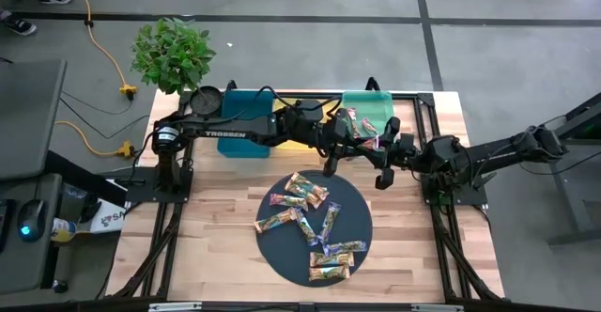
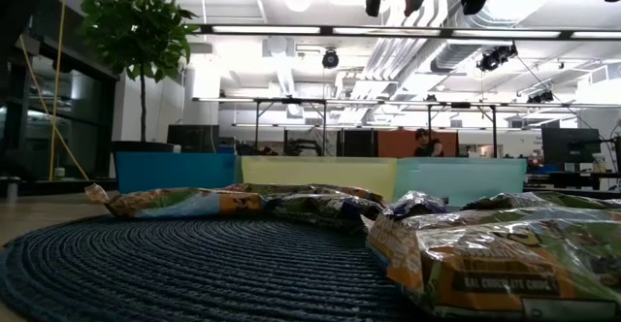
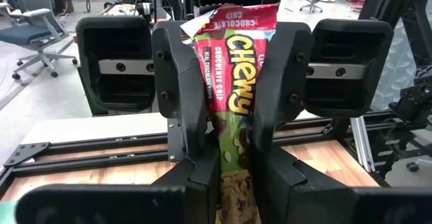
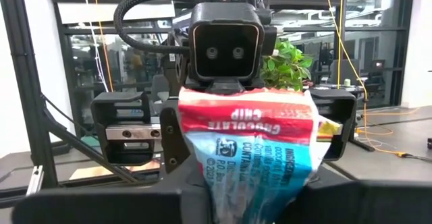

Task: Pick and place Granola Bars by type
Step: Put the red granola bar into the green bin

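Observation:
One red-and-green Chewy Granola Bar (image 3: 236, 82) is up in the air between both grippers, over the table's far right part in front of the green bin (image 1: 368, 101). My left gripper (image 3: 236, 177) and my right gripper (image 4: 256, 204) face each other, the left shut on it, the right still part open around it. The right wrist view shows the bar's pale back (image 4: 250, 150). In the high view my left gripper (image 1: 340, 148) and my right gripper (image 1: 380, 157) almost meet. Several other bars (image 1: 315, 223) lie flat on the round dark mat (image 1: 282, 256). My left gripper pinches the bar's lower green part (image 3: 233, 156) between its two fingers, across the bar's width. It comes level from the table's left. The bar is lifted clear, its red end (image 3: 236, 15) uppermost. My right gripper comes level from the table's right. Its fingers (image 3: 179, 102) stand at the bar's two long edges, across its width, near the red upper part (image 3: 260, 55). The wrapper bulges crumpled above them (image 4: 243, 116). The exact place of its fingers is hidden by the bar.
Teal bin (image 1: 246, 105), yellow bin (image 2: 320, 172) and green bin stand in a row along the far edge; the left arm covers most of the yellow one from above. A potted plant (image 1: 172, 54) stands at the far left corner. Bare wood lies around the mat.

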`<state>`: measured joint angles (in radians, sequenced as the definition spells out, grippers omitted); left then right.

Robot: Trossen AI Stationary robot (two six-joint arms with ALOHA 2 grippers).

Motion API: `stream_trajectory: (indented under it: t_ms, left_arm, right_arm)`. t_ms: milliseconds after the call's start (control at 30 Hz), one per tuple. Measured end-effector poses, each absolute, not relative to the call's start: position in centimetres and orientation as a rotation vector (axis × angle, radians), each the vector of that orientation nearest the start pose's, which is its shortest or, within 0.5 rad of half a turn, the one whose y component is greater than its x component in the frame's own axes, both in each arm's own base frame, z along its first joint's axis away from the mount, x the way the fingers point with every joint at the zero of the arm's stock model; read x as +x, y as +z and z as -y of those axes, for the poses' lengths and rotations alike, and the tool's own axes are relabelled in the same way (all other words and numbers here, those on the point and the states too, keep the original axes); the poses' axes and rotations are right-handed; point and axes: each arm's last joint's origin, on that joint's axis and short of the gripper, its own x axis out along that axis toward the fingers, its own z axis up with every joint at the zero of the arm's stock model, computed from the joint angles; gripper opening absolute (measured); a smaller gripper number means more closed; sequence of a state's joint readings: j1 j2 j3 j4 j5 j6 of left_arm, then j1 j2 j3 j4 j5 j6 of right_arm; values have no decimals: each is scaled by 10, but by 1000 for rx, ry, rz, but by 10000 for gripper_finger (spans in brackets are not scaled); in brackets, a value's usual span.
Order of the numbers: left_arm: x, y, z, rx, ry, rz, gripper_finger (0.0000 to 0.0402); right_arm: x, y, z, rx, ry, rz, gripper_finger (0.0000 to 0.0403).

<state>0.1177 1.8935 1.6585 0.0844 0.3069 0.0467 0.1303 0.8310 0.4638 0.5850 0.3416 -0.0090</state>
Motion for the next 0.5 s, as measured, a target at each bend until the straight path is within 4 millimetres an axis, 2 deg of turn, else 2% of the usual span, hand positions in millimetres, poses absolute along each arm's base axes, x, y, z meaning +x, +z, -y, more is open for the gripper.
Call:
stream_trajectory:
  t_ms: [500]
  left_arm:
    - [448,342,-44,16,-189,-141,66]
  right_arm:
    - [184,289,-14,29,-213,232,71]
